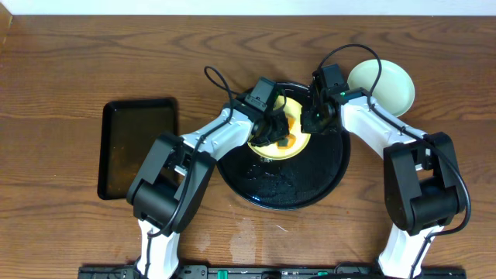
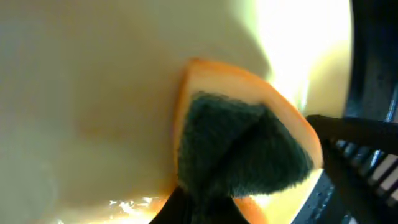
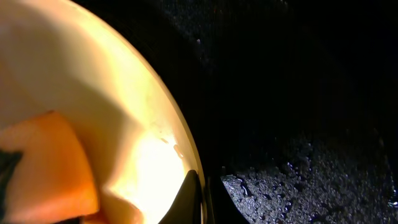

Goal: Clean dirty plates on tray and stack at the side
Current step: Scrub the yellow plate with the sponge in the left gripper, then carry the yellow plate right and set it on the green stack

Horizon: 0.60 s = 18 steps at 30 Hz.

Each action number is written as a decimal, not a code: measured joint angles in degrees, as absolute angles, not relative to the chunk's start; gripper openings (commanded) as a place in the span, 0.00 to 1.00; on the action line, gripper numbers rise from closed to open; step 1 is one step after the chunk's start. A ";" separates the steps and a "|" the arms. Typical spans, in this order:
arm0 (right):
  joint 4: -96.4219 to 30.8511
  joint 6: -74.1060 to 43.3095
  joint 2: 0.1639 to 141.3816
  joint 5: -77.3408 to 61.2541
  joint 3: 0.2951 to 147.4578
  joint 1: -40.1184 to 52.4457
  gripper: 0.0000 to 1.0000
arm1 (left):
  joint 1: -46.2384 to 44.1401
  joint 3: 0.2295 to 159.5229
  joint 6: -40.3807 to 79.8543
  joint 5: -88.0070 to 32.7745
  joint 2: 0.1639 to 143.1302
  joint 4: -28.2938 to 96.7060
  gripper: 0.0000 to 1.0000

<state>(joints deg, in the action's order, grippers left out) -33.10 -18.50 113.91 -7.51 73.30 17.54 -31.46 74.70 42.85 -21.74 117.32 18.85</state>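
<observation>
The pale yellow plate point(image 1: 297, 132) sits tilted over the far part of the round black tray point(image 1: 310, 178). My left gripper point(image 1: 277, 136) is shut on an orange sponge with a dark green scrub side point(image 2: 242, 143), pressed against the plate's inner face point(image 2: 93, 93). My right gripper point(image 1: 316, 118) is shut on the plate's rim point(image 3: 189, 162), one finger inside and one outside. The sponge point(image 3: 43, 168) shows at the left of the right wrist view. A pale mint plate sits on the table at the far right, off the tray.
A smaller black rectangular tray point(image 1: 138, 146) lies on the wooden table to the left. The round tray's surface point(image 3: 311, 174) is wet with droplets. Cables loop above both wrists.
</observation>
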 measured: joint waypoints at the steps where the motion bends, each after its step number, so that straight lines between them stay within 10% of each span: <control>1: -33.19 -18.39 113.91 -7.46 73.34 17.54 0.01 | -31.22 74.76 42.94 -21.30 117.12 20.12 0.08; 18: -34.26 -16.71 113.91 -8.36 73.67 17.61 0.01 | -24.47 77.47 39.75 -4.95 112.90 31.94 0.07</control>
<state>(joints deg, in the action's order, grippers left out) -34.26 -16.71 113.91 -8.36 73.67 17.61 -24.47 77.47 39.75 -4.95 112.90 31.94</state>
